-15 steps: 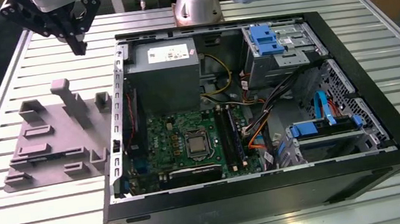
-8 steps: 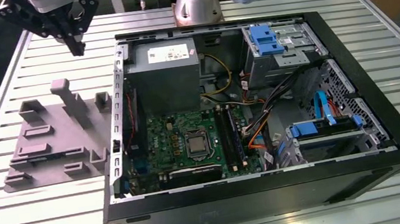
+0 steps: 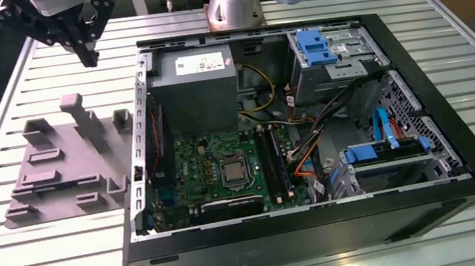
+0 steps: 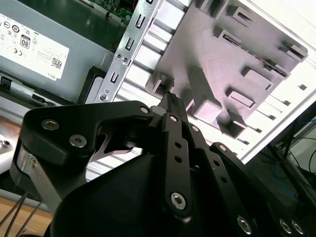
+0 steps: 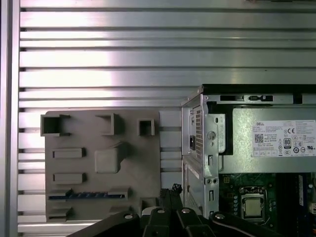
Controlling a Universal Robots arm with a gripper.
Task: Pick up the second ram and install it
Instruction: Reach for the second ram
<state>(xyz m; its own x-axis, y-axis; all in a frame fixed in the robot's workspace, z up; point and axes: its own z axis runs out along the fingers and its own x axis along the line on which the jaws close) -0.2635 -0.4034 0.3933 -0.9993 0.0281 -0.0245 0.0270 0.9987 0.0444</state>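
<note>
In the first wrist view the second ram (image 5: pixel 86 195) lies in a slot of the grey tray (image 5: pixel 140 168), toward the surface's (image 5: pixel 98 59) edge at the exterior view's left. Its long axis runs parallel to the surface's slats. It looks thin, flat and dark, with a bluish strip along it. The gripper (image 5: pixel 169 190) hangs above, apart from it, fingers (image 5: pixel 173 198) closed together on nothing. The ram seems to lie on their side away from the computer case (image 5: pixel 195 143).

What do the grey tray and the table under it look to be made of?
Grey tray: likely matte plastic, perhaps 3D-printed, given the dull surface with fine layered texture in the second wrist view. Table: probably bare aluminium, given its bright, reflective ribbed slats.
</note>
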